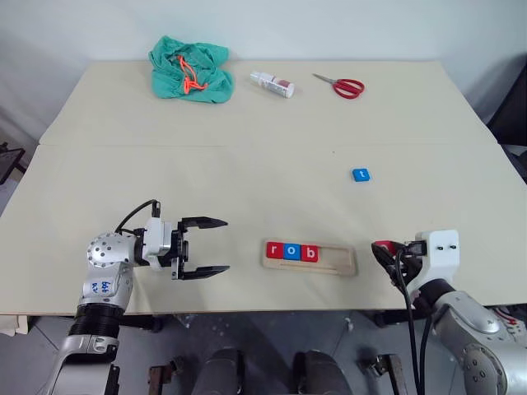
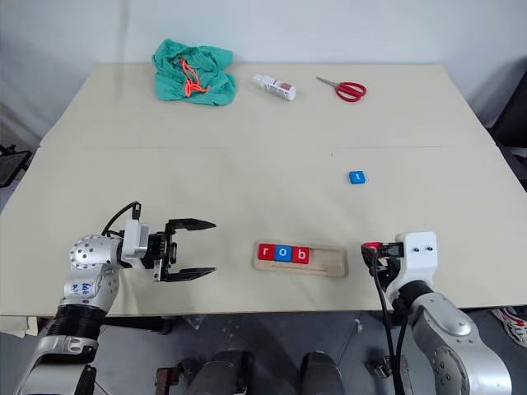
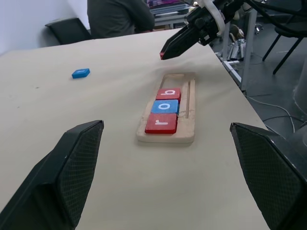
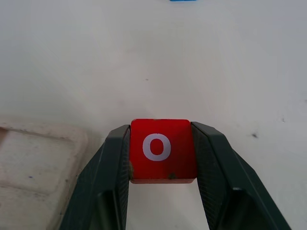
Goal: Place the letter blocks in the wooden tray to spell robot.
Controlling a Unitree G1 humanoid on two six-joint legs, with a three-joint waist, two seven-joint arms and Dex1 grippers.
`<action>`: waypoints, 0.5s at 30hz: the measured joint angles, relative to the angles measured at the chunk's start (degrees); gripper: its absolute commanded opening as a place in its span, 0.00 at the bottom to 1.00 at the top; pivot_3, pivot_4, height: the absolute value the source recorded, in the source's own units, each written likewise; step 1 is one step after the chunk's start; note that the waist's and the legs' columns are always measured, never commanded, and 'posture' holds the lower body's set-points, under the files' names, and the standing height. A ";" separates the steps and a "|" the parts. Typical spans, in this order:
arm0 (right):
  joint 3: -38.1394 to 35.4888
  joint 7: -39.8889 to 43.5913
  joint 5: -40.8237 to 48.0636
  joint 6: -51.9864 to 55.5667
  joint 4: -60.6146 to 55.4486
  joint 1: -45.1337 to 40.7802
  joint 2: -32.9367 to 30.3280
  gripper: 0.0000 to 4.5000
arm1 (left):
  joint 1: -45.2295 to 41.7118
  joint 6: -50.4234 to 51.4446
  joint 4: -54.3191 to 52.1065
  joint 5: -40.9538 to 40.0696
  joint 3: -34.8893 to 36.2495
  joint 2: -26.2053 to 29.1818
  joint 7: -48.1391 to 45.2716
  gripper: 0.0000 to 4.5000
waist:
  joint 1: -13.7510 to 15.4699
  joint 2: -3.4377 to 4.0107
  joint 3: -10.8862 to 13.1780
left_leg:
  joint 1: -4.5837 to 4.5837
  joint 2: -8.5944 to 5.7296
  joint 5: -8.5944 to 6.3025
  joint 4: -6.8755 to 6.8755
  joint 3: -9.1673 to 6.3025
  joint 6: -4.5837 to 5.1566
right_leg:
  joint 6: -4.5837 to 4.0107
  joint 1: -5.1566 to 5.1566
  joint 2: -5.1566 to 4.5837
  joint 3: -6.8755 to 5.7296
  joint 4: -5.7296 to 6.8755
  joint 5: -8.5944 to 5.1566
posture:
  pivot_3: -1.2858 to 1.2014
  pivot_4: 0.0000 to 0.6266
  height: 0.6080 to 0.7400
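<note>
The wooden tray [image 1: 339,262] lies near the table's front edge, holding a red "r" [image 1: 274,250], a blue "o" [image 1: 291,251] and a red "b" [image 1: 310,253] at its left end. My right gripper [image 4: 160,158] hovers just right of the tray, shut on a red "o" block [image 4: 160,149], seen also as a red spot [image 1: 382,245]. A blue "t" block [image 1: 361,174] lies loose farther back on the right. Left of the tray, my left gripper [image 1: 216,246] stands open and empty, pointing toward it.
Along the far edge lie a green cloth with an orange cord [image 1: 189,70], a small white bottle [image 1: 272,84] and red-handled scissors [image 1: 342,85]. A seam [image 1: 247,146] crosses the table. In the left wrist view a person [image 3: 120,17] sits beyond the table.
</note>
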 measured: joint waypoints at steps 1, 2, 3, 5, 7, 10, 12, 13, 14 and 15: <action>0.01 -0.03 -0.01 -0.16 0.01 0.66 0.04 0.33 | 0.00 0.00 0.00 0.01 0.00 -0.03 0.00 1.00 | 0.00 0.00 0.00 | 0.00 0.00 0.00 -0.01 0.00 0.00 | 0.00 0.00 0.00 0.00 0.00 0.00 | 0.52 0.24 1.00; 0.02 -0.03 -0.08 -0.33 0.06 1.07 0.04 0.40 | 0.00 0.02 0.01 0.02 0.00 -0.03 0.00 1.00 | 0.00 0.00 0.00 | 0.00 0.00 0.00 -0.01 0.00 0.00 | 0.00 0.00 0.00 0.00 0.00 0.00 | 0.52 0.24 1.00; 0.05 0.03 -0.31 -0.76 0.16 1.41 0.05 0.50 | 0.00 0.03 0.01 0.03 0.00 -0.04 0.00 1.00 | -0.01 0.00 0.00 | 0.00 -0.01 0.00 0.00 0.00 0.00 | 0.00 0.00 -0.01 0.01 -0.01 0.00 | 0.52 0.24 1.00; 0.08 0.41 -0.83 -1.72 0.35 1.70 0.04 0.62 | 0.00 0.11 0.00 0.05 0.00 -0.04 0.02 1.00 | -0.01 0.00 0.00 | 0.00 -0.01 0.00 0.00 0.01 0.00 | 0.00 0.01 -0.01 0.01 0.00 0.00 | 0.52 0.24 1.00; 0.13 0.91 -1.31 -2.83 0.72 1.71 0.02 0.79 | 0.01 0.17 0.00 0.06 0.00 -0.03 0.07 1.00 | 0.03 0.00 0.00 | 0.00 -0.01 0.00 0.01 0.01 0.00 | 0.00 0.01 -0.01 0.02 0.00 0.00 | 0.52 0.24 1.00; 0.12 2.20 -1.70 -4.07 1.85 1.39 -0.16 0.99 | 0.02 0.30 -0.09 0.06 0.00 -0.03 0.18 1.00 | 0.02 0.00 0.00 | 0.00 -0.02 0.00 0.01 0.01 0.00 | 0.00 0.01 -0.01 0.02 0.00 0.00 | 0.52 0.24 1.00; 0.03 3.61 -1.28 -4.21 2.75 0.78 -1.14 0.99 | 0.03 0.36 -0.16 0.06 0.00 -0.03 0.30 1.00 | 0.00 0.00 0.00 | 0.01 -0.01 0.00 0.01 0.01 0.00 | 0.00 0.01 -0.01 0.02 0.00 0.00 | 0.52 0.24 1.00; -0.25 4.66 -0.73 -4.21 3.05 0.19 -1.96 0.99 | 0.04 0.38 -0.16 0.06 0.00 -0.03 0.40 1.00 | 0.00 0.00 0.00 | 0.00 -0.01 0.00 0.01 0.02 0.00 | 0.00 0.01 -0.01 0.02 -0.01 0.00 | 0.52 0.24 1.00; -0.60 5.78 -0.20 -4.21 3.32 -0.46 -3.03 0.99 | 0.04 0.40 -0.18 0.06 0.00 -0.03 0.54 1.00 | 0.00 0.00 0.00 | 0.01 -0.01 0.00 0.01 0.01 0.00 | 0.00 0.01 -0.01 0.02 -0.01 0.00 | 0.52 0.24 1.00; -0.95 7.31 0.51 -4.21 3.87 -1.18 -4.67 0.99 | 0.04 0.41 -0.18 0.06 0.00 -0.03 0.64 1.00 | 0.00 0.00 0.00 | 0.01 -0.01 0.00 0.02 0.02 0.00 | 0.00 0.02 -0.01 0.02 -0.01 0.00 | 0.52 0.24 1.00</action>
